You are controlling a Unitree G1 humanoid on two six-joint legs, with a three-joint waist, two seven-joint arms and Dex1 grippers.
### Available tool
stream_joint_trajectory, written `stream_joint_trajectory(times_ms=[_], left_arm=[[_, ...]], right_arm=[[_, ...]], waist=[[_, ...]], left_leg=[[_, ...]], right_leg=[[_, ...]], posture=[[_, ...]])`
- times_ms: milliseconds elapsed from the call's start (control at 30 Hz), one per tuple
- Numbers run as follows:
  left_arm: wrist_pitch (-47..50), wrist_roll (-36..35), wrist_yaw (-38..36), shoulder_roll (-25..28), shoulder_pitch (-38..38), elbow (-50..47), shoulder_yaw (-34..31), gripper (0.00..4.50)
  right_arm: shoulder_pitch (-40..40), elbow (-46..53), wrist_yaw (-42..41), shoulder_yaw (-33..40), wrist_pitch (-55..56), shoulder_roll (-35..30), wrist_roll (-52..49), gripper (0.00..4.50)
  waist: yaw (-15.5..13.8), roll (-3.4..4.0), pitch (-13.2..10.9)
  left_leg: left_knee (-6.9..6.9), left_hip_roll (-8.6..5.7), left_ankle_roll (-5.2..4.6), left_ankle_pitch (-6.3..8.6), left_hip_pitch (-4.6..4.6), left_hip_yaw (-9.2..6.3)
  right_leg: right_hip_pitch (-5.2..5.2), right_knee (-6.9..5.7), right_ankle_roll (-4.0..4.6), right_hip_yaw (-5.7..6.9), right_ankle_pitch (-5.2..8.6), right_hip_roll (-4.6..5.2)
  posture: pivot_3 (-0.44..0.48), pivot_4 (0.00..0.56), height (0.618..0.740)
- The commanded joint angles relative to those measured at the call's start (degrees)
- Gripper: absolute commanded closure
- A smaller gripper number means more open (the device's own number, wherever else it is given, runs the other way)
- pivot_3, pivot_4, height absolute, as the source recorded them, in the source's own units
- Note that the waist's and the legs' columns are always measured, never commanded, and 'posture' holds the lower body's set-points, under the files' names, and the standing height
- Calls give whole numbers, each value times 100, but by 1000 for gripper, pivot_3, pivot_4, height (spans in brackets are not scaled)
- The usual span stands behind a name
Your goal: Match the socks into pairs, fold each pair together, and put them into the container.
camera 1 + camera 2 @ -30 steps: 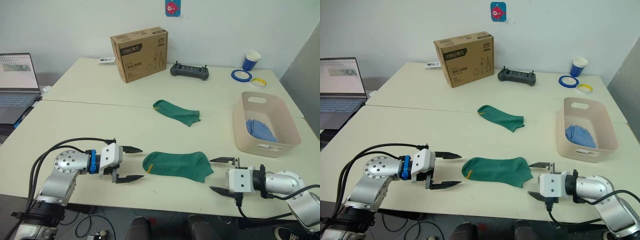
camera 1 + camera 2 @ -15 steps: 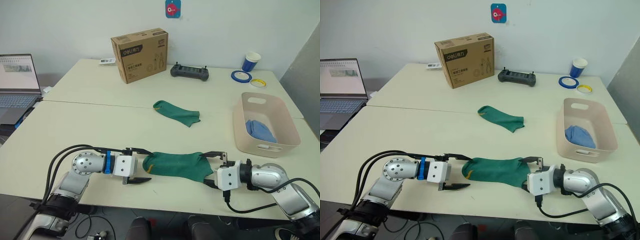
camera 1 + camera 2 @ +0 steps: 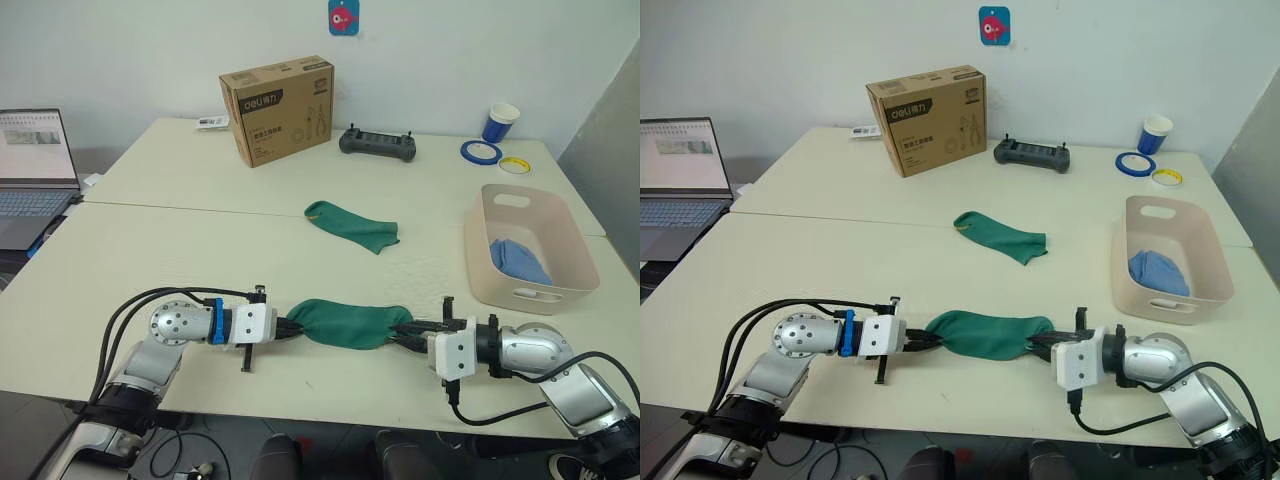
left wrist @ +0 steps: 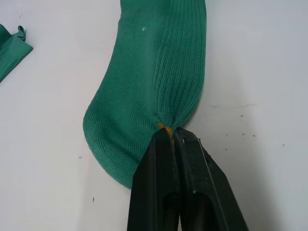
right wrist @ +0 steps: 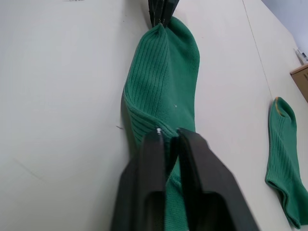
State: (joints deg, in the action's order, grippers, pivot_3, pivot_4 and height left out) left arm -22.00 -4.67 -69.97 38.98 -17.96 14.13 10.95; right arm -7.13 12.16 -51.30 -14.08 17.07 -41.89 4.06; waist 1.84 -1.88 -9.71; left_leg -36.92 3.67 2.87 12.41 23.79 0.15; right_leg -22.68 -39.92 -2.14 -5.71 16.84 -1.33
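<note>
Socks first: near green sock now pinched at both ends, where a few seconds ago both tools stood open around it. Left tool clamped shut on the toe end, a scrap of yellow showing at the tips; right tool closed on the cuff end, ribbed cloth bunched between the fingers. Stretched between the two, lying near the front edge of the worktop, middle perhaps just lifted — hard to tell from above. Means the grasp step is done; next, by judgement, carrying it over to its partner for pairing.

Second green sock flat farther back, well apart, untouched. Pink container to the right, holding a folded light blue bundle, so one pair seemingly finished.

Beyond: cardboard box at the far left of the worktop, black controller beside it, blue paper cup and two tape rolls at the far right. Laptop open on a neighbouring desk to the left. Pale wall behind, small blue sticker up top.
</note>
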Motion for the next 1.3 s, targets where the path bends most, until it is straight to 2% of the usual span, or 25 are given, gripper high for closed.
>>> stream_joint_trajectory(times_ms=[33, 167, 300, 433, 533, 633, 733, 800, 1000, 1167, 1300], left_arm=[[248, -344, -136, -29, -105, -272, -44, 4500], [794, -664, -277, 31, -157, -435, -154, 4500], [935, -844, -662, 361, -103, -617, -204, 4500], [2013, -1459, -1115, 853, 100, -1362, -280, 4500], [3600, -2228, -1395, 1400, 23, -2097, -382, 4500], [4451, -2596, -1833, 1963, 62, -2531, -341, 4500], [4989, -2732, -2016, 2214, 114, -2700, -220, 4500], [5008, -2554, -1982, 2135, 107, -2554, -99, 4500], [5438, -2260, -1654, 1568, -324, -1819, 160, 4500], [5152, -1769, -1594, 1196, -819, -1059, 387, 4500], [5053, -1493, -1479, 893, -1114, -772, 516, 4500]], right_arm=[[47, 327, -12, 180, -298, 91, -456, 4468], [113, 616, 19, 363, -1074, 187, -1038, 4468], [184, 1365, -59, 532, -2380, 222, -2087, 4468], [335, 2050, -147, 636, -3455, 77, -3021, 4468], [472, 2517, -68, 837, -4479, -113, -3992, 4468], [606, 2711, 128, 1108, -5339, -228, -4986, 4468], [710, 2829, 498, 1327, -6111, -280, -5949, 4468], [758, 2758, 645, 1337, -6420, -307, -6174, 4468], [485, 2189, 1234, 1322, -6709, -26, -5910, 4468], [35, 1548, 1134, 1141, -6386, -36, -5115, 4468], [-176, 1238, 968, 1029, -6301, 52, -4845, 4468]], waist=[[1, 0, 0], [-1, 0, 0], [19, 1, -1], [12, 1, -3], [14, -2, -11], [18, -2, -11], [20, -1, -12], [19, -2, -12], [18, -11, -17], [12, -15, -19], [8, -15, -19]], left_leg=[[0, 0, 0, 0, 0, 0], [0, -1, 0, 0, 1, -2], [1, 3, 0, 0, -1, -7], [7, 4, 0, 0, 0, -11], [6, 4, 0, 0, 2, -13], [5, 4, 0, 0, 1, -12], [7, 3, 0, 1, 0, -12], [7, 3, -1, 1, 0, -13], [2, 0, -1, 1, 5, -12], [6, 1, -1, 1, 14, -10], [6, 1, -1, 1, 25, -10]], right_leg=[[0, 0, 0, 0, 0, 0], [3, 1, 0, 0, 0, 1], [2, -1, 1, 3, 1, -3], [3, 0, 11, 8, 7, -2], [2, 0, 12, 10, 9, 0], [3, 3, 32, 9, 21, 3], [2, 3, 46, 9, 30, 3], [2, 3, 47, 10, 30, 2], [-5, 3, 45, 9, 29, 2], [-18, 3, 37, 8, 24, -1], [-28, 2, 17, 8, 13, -4]], posture=[[0, 150, 740], [0, 150, 740], [0, 150, 740], [0, 150, 740], [0, 150, 740], [0, 150, 740], [0, 150, 740], [0, 150, 740], [0, 150, 740], [0, 150, 740], [0, 150, 740]])
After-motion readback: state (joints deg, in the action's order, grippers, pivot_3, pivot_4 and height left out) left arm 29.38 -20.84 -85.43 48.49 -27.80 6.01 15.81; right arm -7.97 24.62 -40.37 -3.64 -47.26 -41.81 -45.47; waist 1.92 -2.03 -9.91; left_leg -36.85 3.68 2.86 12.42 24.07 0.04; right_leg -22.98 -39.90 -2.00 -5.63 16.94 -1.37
